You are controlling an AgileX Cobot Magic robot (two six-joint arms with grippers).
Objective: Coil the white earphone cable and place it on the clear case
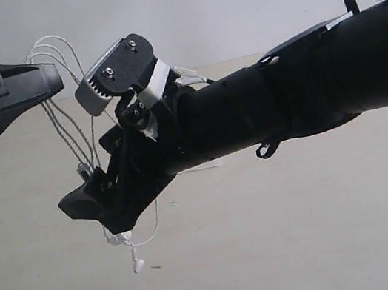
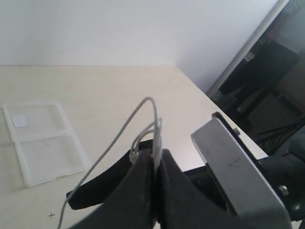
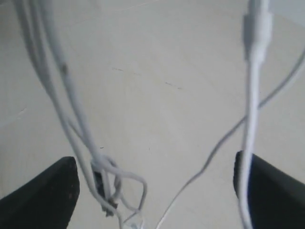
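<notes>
My left gripper (image 1: 55,79) is held high at the left, shut on several gathered loops of the white earphone cable (image 1: 72,136); the strands are pinched between its black fingers (image 2: 143,191). The cable (image 2: 143,107) arches above the closed left gripper (image 2: 156,160). Below it, loose strands and an earbud (image 1: 137,264) hang toward the table. My right gripper (image 1: 103,206) reaches across from the right and stands open, its fingers (image 3: 43,191) on either side of the hanging cable (image 3: 71,105). The inline remote (image 3: 257,33) hangs by the other finger. The clear case (image 2: 43,140) lies flat on the table.
The pale wooden table (image 1: 307,230) runs under both arms, with a white wall behind. The right arm's silver camera mount (image 1: 109,70) sits close to the left gripper. The table edge (image 2: 200,90) and dark room clutter show beyond it in the left wrist view.
</notes>
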